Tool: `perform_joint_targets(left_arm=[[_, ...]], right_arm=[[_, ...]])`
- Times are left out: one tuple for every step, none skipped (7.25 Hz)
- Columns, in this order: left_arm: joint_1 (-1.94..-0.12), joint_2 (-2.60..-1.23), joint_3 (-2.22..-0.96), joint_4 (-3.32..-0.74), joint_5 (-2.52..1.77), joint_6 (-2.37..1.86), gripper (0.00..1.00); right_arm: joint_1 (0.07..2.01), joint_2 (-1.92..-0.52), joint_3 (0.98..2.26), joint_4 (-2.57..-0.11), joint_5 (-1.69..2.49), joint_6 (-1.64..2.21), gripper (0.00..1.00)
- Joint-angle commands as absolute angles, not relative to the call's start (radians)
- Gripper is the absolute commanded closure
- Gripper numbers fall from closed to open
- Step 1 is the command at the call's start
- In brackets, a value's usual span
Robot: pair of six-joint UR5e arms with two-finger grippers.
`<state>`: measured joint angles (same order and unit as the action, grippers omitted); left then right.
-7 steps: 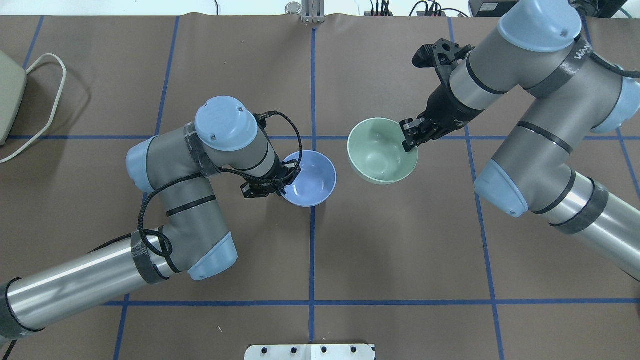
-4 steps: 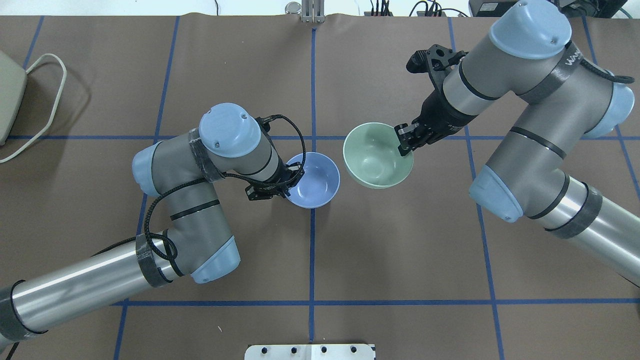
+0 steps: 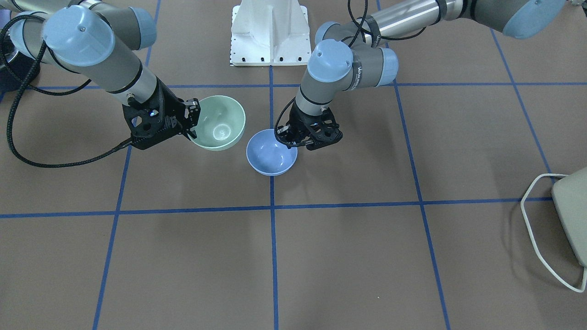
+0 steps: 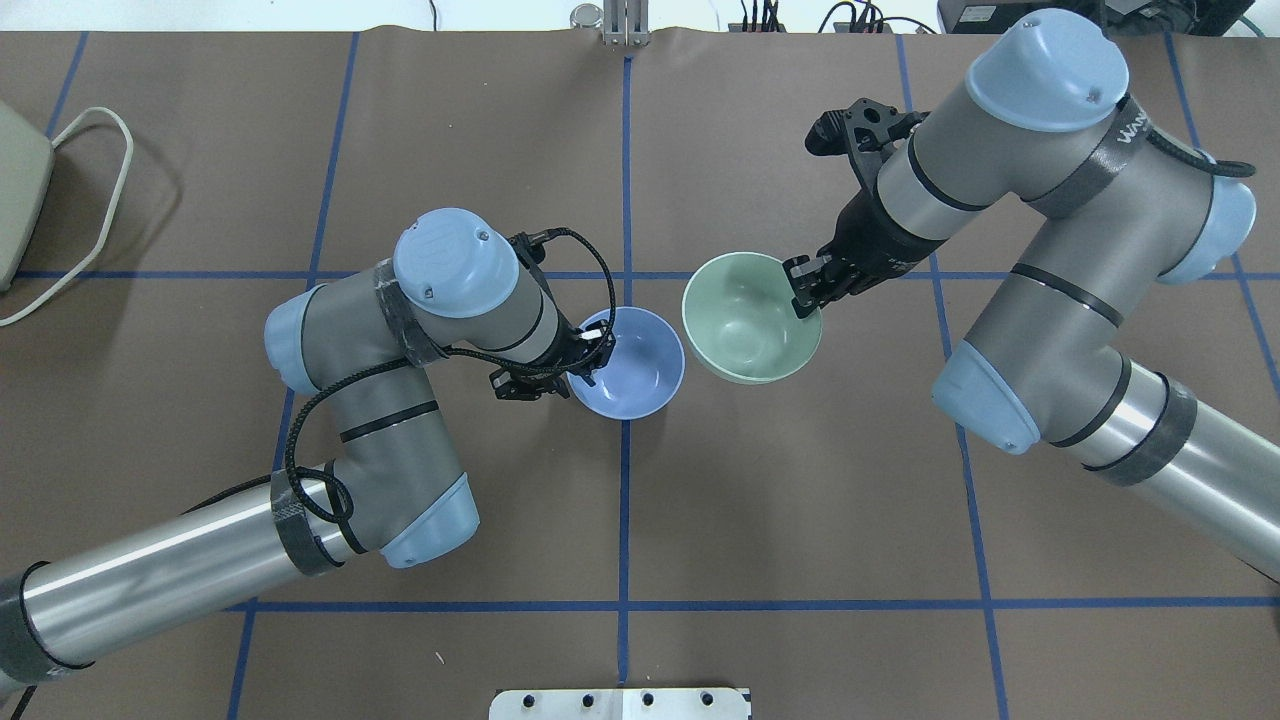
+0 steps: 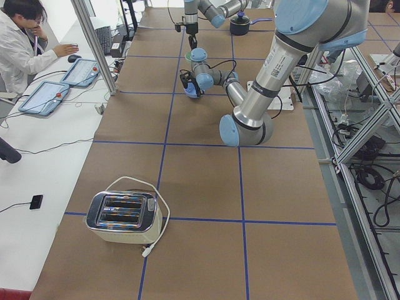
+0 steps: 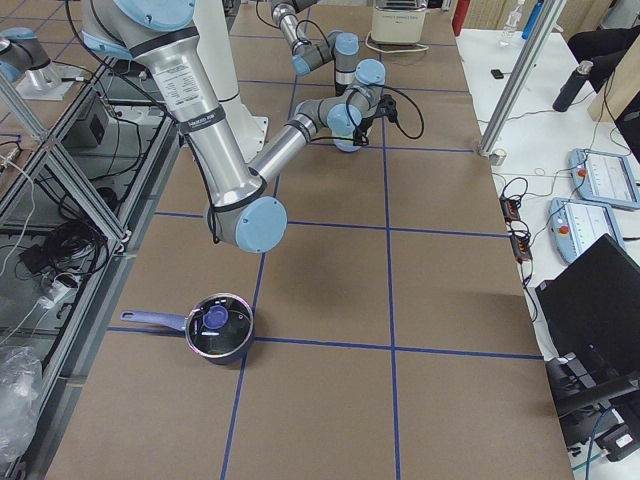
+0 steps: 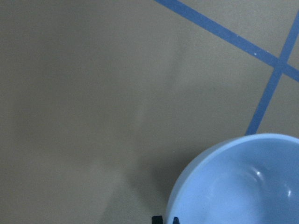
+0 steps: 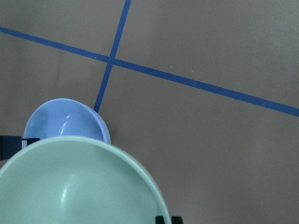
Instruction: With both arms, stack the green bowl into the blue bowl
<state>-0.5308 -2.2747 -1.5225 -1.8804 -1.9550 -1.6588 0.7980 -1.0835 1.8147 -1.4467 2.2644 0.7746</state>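
Observation:
The pale blue bowl (image 4: 635,368) is near the table's centre line, and my left gripper (image 4: 592,354) is opening at its left rim. I cannot tell whether it rests on the table. The mint-green bowl (image 4: 748,322) hangs just to its right, above the table, with my right gripper (image 4: 806,288) shut on its right rim. The two rims nearly touch. In the front view the green bowl (image 3: 221,120) is left of the blue bowl (image 3: 270,159). The right wrist view shows the green bowl (image 8: 79,186) higher than and overlapping the blue bowl (image 8: 65,122). The left wrist view shows the blue bowl (image 7: 243,186).
A cream toaster (image 4: 15,190) with its white cord stands at the table's far left edge. The white robot base (image 3: 269,32) is at the near middle. A dark pot (image 6: 218,325) sits far off on my right side. Blue tape lines grid the brown table.
My right gripper has carried the green bowl leftward toward the blue bowl. My left gripper has shifted the blue bowl slightly to the right. The gap between the bowls has closed.

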Motion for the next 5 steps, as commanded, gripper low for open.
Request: perform_joint_targets(left_arm=[[-0.532, -2.273, -1.537, -1.885, -1.939, -1.649, 0.39], [-0.537, -2.270, -1.557, -1.882, -1.942, -1.626, 0.39], [-0.554, -2.260, -1.589, -1.878, -1.950, -1.593, 0.39], [-0.570, -2.235, -1.618, -1.876, -1.956, -1.577, 0.39], [-0.612, -2.220, -1.646, -1.873, -2.017, -1.525, 0.39]], right_arm=[[0.798, -1.081, 1.815, -1.447, 2.264, 0.776, 0.95], [0.796, -1.069, 1.807, -1.445, 2.264, 0.790, 0.95], [0.793, -1.046, 1.787, -1.445, 2.264, 0.793, 0.95], [0.792, -1.043, 1.773, -1.439, 2.264, 0.793, 0.95], [0.790, -1.042, 1.766, -1.436, 2.263, 0.793, 0.95]])
